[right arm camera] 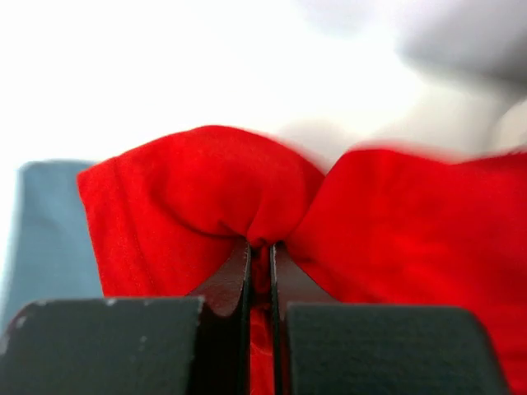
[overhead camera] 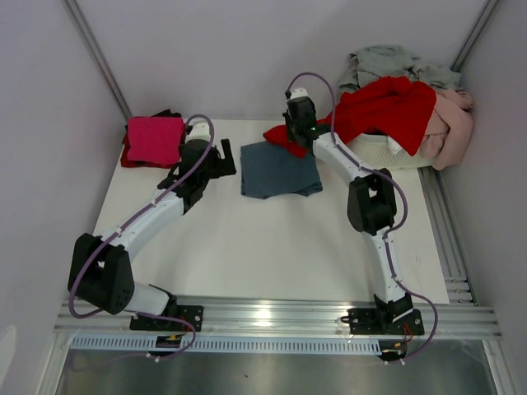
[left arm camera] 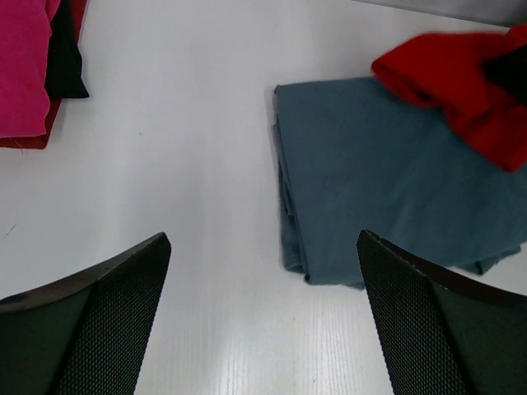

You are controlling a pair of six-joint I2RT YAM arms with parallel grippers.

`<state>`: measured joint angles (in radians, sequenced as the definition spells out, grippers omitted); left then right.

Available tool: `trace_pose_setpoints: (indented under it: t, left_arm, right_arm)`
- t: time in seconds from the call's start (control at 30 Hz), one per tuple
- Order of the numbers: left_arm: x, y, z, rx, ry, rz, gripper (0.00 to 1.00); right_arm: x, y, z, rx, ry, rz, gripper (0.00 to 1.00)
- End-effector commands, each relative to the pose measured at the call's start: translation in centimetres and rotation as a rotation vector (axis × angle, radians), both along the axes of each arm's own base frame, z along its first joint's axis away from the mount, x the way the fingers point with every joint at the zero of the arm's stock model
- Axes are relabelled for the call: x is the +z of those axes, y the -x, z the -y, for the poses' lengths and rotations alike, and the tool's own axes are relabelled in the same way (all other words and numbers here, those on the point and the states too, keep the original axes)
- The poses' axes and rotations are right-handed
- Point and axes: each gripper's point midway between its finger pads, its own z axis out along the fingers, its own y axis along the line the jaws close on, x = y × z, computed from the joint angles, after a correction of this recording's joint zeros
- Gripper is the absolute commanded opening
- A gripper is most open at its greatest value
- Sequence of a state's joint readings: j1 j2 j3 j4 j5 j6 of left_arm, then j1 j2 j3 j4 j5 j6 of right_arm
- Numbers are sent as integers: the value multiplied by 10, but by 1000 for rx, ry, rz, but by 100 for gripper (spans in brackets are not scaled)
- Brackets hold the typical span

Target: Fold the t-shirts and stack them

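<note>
A folded slate-blue t-shirt (overhead camera: pixel 278 170) (left arm camera: pixel 395 181) lies on the table's middle back. A red t-shirt (overhead camera: pixel 383 111) (right arm camera: pixel 198 197) hangs out of the white laundry basket (overhead camera: pixel 377 151), its end reaching the blue one's far corner. My right gripper (overhead camera: pixel 294 141) (right arm camera: pixel 260 247) is shut on a bunched fold of that red t-shirt. At the back left sits a stack with a folded magenta t-shirt (overhead camera: pixel 154 137) (left arm camera: pixel 23 66) on top, black (left arm camera: pixel 64 58) and red layers below. My left gripper (overhead camera: pixel 221 160) (left arm camera: pixel 263 271) stands open over bare table, between the stack and the blue t-shirt.
More t-shirts, grey (overhead camera: pixel 395 64) and pale pink (overhead camera: pixel 453 123), are heaped in the basket at the back right corner. Walls close in at the back and both sides. A metal rail (overhead camera: pixel 280 317) runs along the near edge.
</note>
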<state>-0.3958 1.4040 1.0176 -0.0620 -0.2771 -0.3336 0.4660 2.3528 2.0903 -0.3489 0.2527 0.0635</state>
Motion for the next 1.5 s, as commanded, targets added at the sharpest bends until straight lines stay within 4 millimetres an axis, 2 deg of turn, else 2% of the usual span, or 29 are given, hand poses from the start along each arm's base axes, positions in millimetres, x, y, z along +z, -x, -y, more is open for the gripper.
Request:
trace_pose_setpoints:
  t: [0.0, 0.07, 0.1, 0.17, 0.2, 0.27, 0.3, 0.37, 0.4, 0.47, 0.53, 0.57, 0.67, 0.73, 0.77, 0.83, 0.9, 0.93, 0.97, 1.03, 1.07, 1.1, 1.13, 1.2, 1.23, 1.27, 1.3, 1.37, 1.47]
  left_arm:
    - [28, -8, 10, -13, 39, 71, 99]
    - [28, -8, 10, -14, 38, 73, 99]
    - [29, -9, 11, -13, 40, 75, 99]
    - [28, -10, 11, -13, 38, 74, 99]
    - [27, -10, 11, -13, 37, 73, 99]
    - [29, -11, 10, -9, 35, 78, 99]
    - [30, -11, 10, -10, 34, 81, 99]
    - [32, -11, 10, -10, 32, 83, 99]
    - [32, -12, 10, -8, 32, 85, 99]
    - [36, -12, 9, -6, 32, 92, 99]
    - [34, -13, 11, -8, 33, 89, 99]
    - [33, -13, 11, -7, 32, 88, 99]
    - [33, -12, 10, -4, 27, 86, 99]
    - [32, -10, 8, -1, 23, 90, 99]
    - [31, -10, 8, 1, 19, 88, 99]
    - [30, -9, 5, 7, 13, 90, 99]
    - [31, -9, 5, 9, 10, 92, 99]
    - [32, -9, 5, 10, 9, 95, 99]
    - [29, -9, 5, 10, 9, 86, 99]
    - [29, -10, 6, 8, 13, 85, 99]
    - [27, -10, 9, 3, 13, 79, 99]
    - [26, -10, 10, -3, 16, 77, 99]
    - [26, -11, 12, -8, 16, 73, 99]
    - [23, -11, 16, -20, 16, 64, 99]
    - [23, -11, 18, -24, 17, 63, 99]
    - [23, -10, 20, -31, 16, 63, 99]
    - [22, -10, 21, -33, 12, 61, 99]
    - [24, -10, 23, -41, 11, 65, 99]
    - [23, -11, 26, -52, 13, 62, 99]
  right_arm:
    - [177, -11, 27, -42, -77, 320, 0]
    - [209, -11, 39, -55, -65, 383, 0]
    - [228, -10, 55, -87, -67, 420, 0]
    - [250, -10, 74, -127, -60, 467, 0]
    - [254, -14, 93, -180, -47, 484, 0]
    - [259, -16, 115, -235, -36, 495, 0]
    - [259, -19, 138, -301, -24, 495, 0]
    - [259, -18, 161, -376, -32, 495, 0]
    - [263, -17, 180, -441, -19, 505, 0]
    - [273, -14, 198, -513, -9, 551, 0]
    - [279, -5, 224, -613, 34, 584, 0]
    - [291, -3, 235, -661, 28, 637, 0]
    - [298, 12, 298, -886, 79, 679, 0]
    - [296, 21, 347, -1030, 71, 687, 0]
    - [293, 30, 365, -1107, 90, 682, 0]
    - [289, 42, 392, -1202, 128, 681, 0]
    - [294, 53, 403, -1286, 144, 718, 0]
    - [288, 57, 405, -1299, 185, 703, 0]
    - [295, 62, 407, -1331, 168, 741, 0]
    - [282, 54, 405, -1294, 169, 711, 53]
    - [273, 42, 401, -1241, 164, 679, 78]
    - [265, 19, 388, -1105, 128, 644, 99]
    - [244, 11, 377, -1035, 119, 548, 100]
    - [232, -5, 342, -889, 66, 509, 99]
    - [237, -11, 324, -828, 36, 544, 99]
    - [224, -8, 290, -715, 70, 519, 99]
    - [227, -8, 270, -635, 77, 532, 99]
    - [234, -8, 213, -418, 40, 539, 99]
    - [229, -4, 171, -283, -69, 475, 99]
